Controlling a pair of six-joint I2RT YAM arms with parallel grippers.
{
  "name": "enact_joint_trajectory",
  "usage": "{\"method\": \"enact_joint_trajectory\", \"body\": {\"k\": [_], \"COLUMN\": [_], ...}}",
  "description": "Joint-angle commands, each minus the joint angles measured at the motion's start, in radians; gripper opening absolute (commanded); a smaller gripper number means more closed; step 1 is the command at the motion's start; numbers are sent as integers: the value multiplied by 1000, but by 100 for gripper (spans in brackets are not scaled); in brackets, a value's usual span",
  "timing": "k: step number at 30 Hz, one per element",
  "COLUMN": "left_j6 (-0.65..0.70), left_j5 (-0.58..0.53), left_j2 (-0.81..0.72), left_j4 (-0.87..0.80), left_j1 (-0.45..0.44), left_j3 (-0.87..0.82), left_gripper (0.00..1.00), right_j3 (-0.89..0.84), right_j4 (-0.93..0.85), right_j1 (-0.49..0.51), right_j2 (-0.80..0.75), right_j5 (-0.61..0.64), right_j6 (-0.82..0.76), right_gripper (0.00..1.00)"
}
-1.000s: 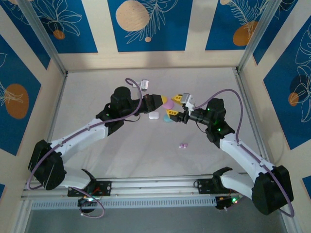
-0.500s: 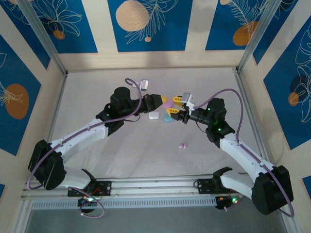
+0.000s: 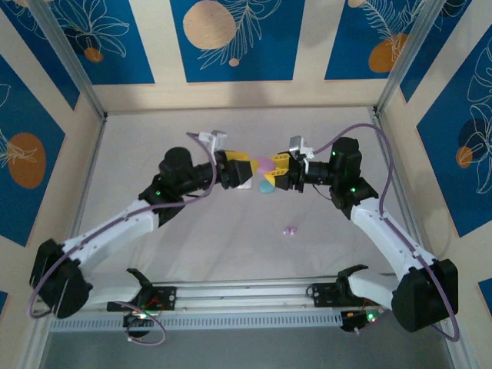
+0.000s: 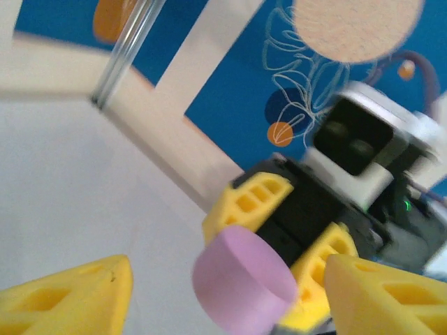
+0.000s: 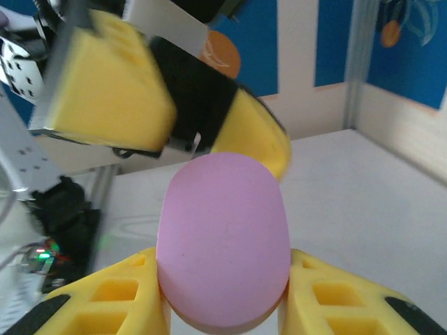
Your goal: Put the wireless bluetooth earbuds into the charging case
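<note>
The left tool is hovering over the white desk with its yellow jaws standing wide apart. Between them, the right tool is gripping a slightly blurred pink charging case in its own yellow jaws.

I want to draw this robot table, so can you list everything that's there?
pink case: one, pink, gripped by the right end effector
teal case: one, teal, on the table near the pink case
white case: one, white, on the table by the left end effector
earbuds: tiny, count unclear, pinkish, on the table nearer the arm bases
table: one, pale grey
left end effector: one, yellow fingers, open, facing the pink case
right end effector: one, yellow fingers, shut on the pink case
</note>
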Motion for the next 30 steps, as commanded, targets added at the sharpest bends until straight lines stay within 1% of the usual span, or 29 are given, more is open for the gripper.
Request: {"method": "enact_joint_trajectory", "body": {"k": [1, 3, 7, 11, 18, 26, 30], "left_j6": [392, 484, 548, 522, 449, 424, 420], "left_j5": [88, 134, 202, 256, 264, 273, 278], "left_j2": [-76, -97, -85, -44, 10, 34, 44], "left_j4": [82, 46, -38, -23, 39, 55, 51], "left_j1": [-6, -5, -5, -7, -10, -16, -20], "left_j3": [-59, -62, -30, -9, 13, 25, 33], "left_gripper": [76, 75, 71, 66, 61, 55, 54], "right_j3": [49, 79, 115, 130, 136, 132, 126], "right_j4": [-75, -117, -167, -177, -200, -184, -163], "right_j1": [-26, -27, -28, -21, 1, 11, 14], "right_j2": [23, 34, 41, 42, 38, 38, 37], "right_j5": [-202, -247, -273, -278, -263, -243, -235], "right_j6": [69, 48, 8, -17, -71, -79, -66], "right_gripper": [33, 33, 33, 33, 33, 33, 33]}}
